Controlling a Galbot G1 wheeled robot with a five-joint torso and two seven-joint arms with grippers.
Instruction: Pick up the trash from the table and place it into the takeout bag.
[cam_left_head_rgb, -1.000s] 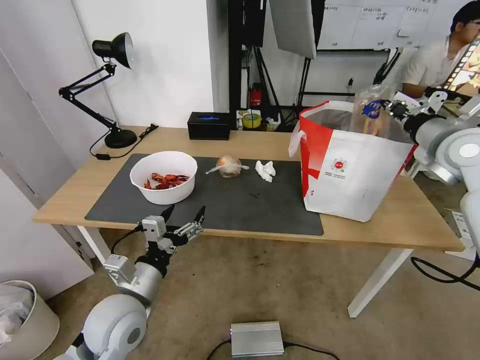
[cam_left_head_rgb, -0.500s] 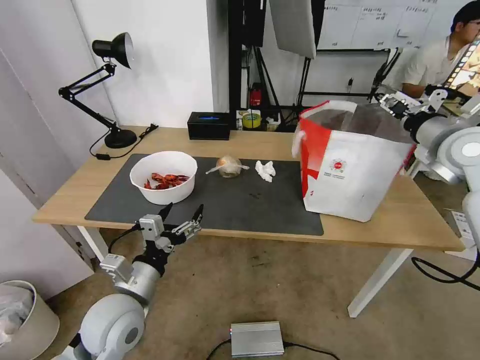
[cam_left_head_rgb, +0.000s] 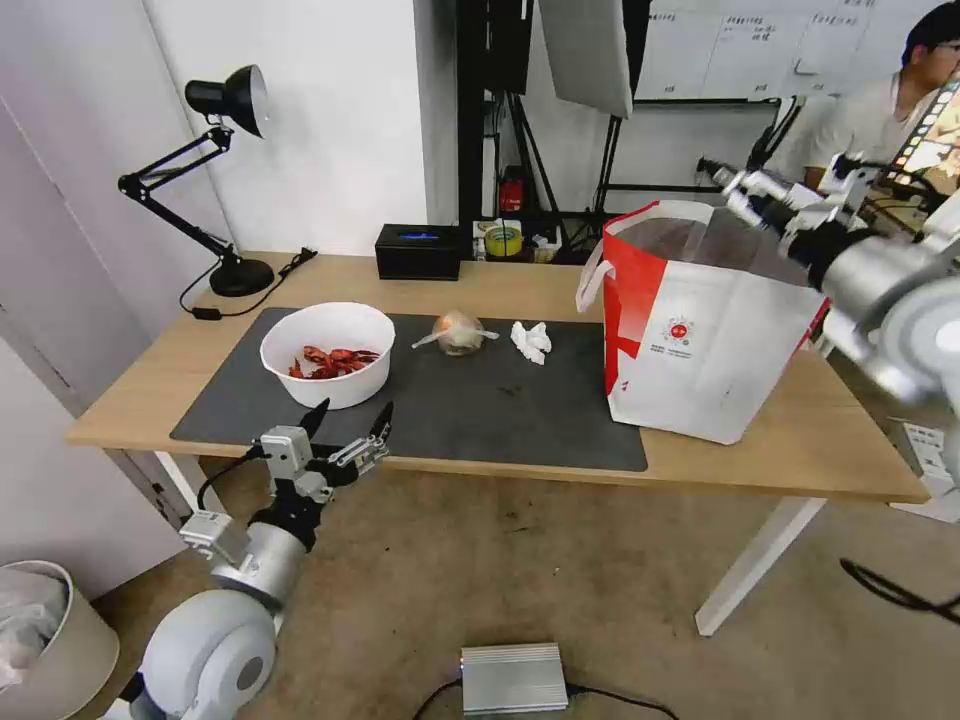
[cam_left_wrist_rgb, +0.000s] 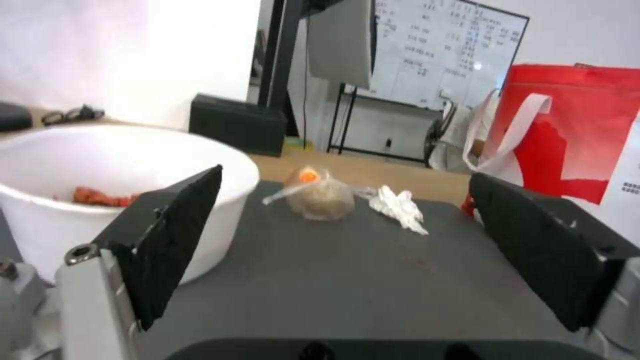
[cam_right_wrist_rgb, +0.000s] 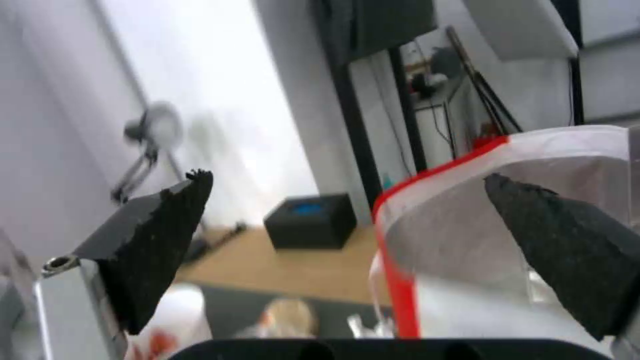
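Note:
The white bowl (cam_left_head_rgb: 327, 352) of red shells sits at the left of the dark mat (cam_left_head_rgb: 480, 410) on the table (cam_left_head_rgb: 840, 445). A knotted clear bag (cam_left_head_rgb: 458, 332) and a crumpled tissue (cam_left_head_rgb: 531, 340) lie mid-mat. The takeout bag (cam_left_head_rgb: 700, 340) stands open at the right. My left gripper (cam_left_head_rgb: 354, 410) hangs open and empty just off the table's front edge, before the bowl (cam_left_wrist_rgb: 100, 180); past it lie the knotted bag (cam_left_wrist_rgb: 319, 196) and tissue (cam_left_wrist_rgb: 400, 206). My right gripper (cam_left_head_rgb: 722, 182) is open and empty above the takeout bag's far rim (cam_right_wrist_rgb: 433, 175).
A black desk lamp (cam_left_head_rgb: 225, 100) stands at the back left and a black box (cam_left_head_rgb: 418, 250) at the back middle. Stands and tripods crowd behind the table. On the floor are a bin (cam_left_head_rgb: 45, 640) and a silver box (cam_left_head_rgb: 513, 677).
My right gripper let go of a clear package over the takeout bag; the package is out of sight. The gripper then moved left and farther back. My left gripper drifted slightly left.

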